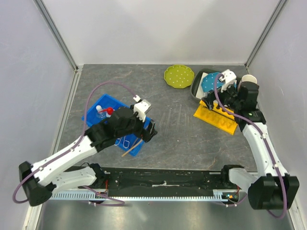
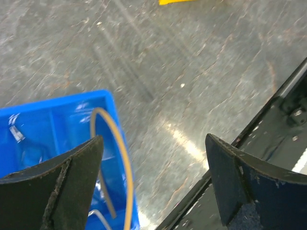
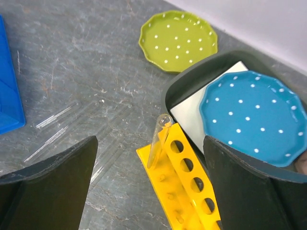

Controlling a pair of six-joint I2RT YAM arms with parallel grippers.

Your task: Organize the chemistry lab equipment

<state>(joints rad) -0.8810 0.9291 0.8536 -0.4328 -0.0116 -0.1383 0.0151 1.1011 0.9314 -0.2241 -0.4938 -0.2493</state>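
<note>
A grey marbled desk (image 1: pixel 187 143) lies between white walls. At centre left sits a blue tray (image 1: pixel 92 116); at right, a yellow rack (image 1: pixel 218 120). The left pincer (image 2: pixel 153 143) hangs wide open over the tray's right edge, with the tan rubber tube (image 2: pixel 125 163) curving in the tray just below the finger at frame left. The right pincer (image 3: pixel 149 140) gapes empty above the rack, where one glass tube (image 3: pixel 158 143) stands tilted in the end hole. A red-capped squeeze bottle (image 1: pixel 103 113) stands in the tray. On bare desk between tray and rack lie loose glass tubes (image 3: pixel 55 117).

Blue tray (image 1: pixel 111 100) half under L arm (image 1: pixel 96 136); tan tube (image 2: pixel 123 153) cut by btm edge.
</note>
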